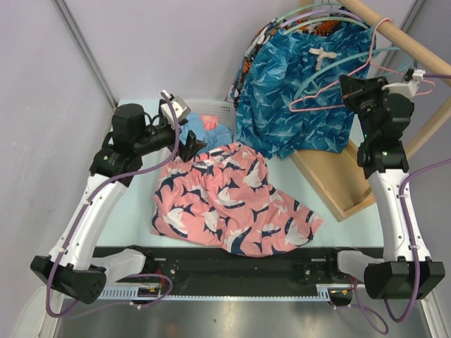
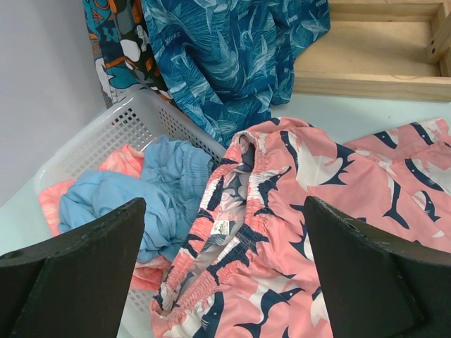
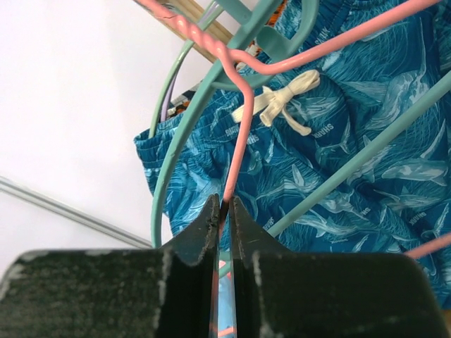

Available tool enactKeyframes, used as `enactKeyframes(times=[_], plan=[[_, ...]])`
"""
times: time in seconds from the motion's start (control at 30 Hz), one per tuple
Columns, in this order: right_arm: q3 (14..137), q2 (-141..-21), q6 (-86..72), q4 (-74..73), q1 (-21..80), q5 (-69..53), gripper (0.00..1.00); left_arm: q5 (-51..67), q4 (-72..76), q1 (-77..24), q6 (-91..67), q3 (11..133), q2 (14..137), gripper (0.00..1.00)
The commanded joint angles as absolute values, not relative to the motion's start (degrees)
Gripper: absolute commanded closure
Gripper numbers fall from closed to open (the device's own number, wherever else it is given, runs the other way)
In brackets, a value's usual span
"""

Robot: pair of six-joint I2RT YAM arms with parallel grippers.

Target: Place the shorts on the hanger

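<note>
The coral-pink shorts (image 1: 232, 201) with the navy and white fish print lie crumpled on the table between the two arms. In the left wrist view their gathered waistband (image 2: 232, 232) faces the camera. My left gripper (image 1: 190, 144) hovers over the shorts' far left corner, wide open (image 2: 222, 211) and holding nothing. The thin pink hanger (image 1: 331, 105) hangs on the wooden rail at the back right, in front of the blue shorts. My right gripper (image 1: 352, 88) is up there, and its jaws (image 3: 224, 205) are shut on a pink wire of the hanger (image 3: 239, 141).
Blue leaf-print shorts (image 1: 296, 105) and teal hangers (image 1: 331, 74) hang from the slanted wooden rail (image 1: 402, 39), crowding the pink hanger. The rail's wooden base frame (image 1: 338, 176) lies at the right. A white mesh basket (image 1: 218, 109) holds a light-blue garment (image 2: 134, 197) beside the left gripper.
</note>
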State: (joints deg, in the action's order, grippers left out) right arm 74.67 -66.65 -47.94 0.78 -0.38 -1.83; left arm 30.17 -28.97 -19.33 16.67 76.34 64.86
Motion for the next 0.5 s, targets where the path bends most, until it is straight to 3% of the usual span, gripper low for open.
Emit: enactKeyframes(times=[0.0, 0.47], plan=[[74.0, -63.3, -47.5, 2.6, -0.2, -3.8, 1.0, 31.5, -29.5, -19.7, 17.9, 79.5, 65.6, 0.02], [71.9, -61.3, -46.8, 6.1, -0.9, -3.4, 1.0, 32.1, -30.1, -19.7, 17.6, 81.3, 67.1, 0.02]])
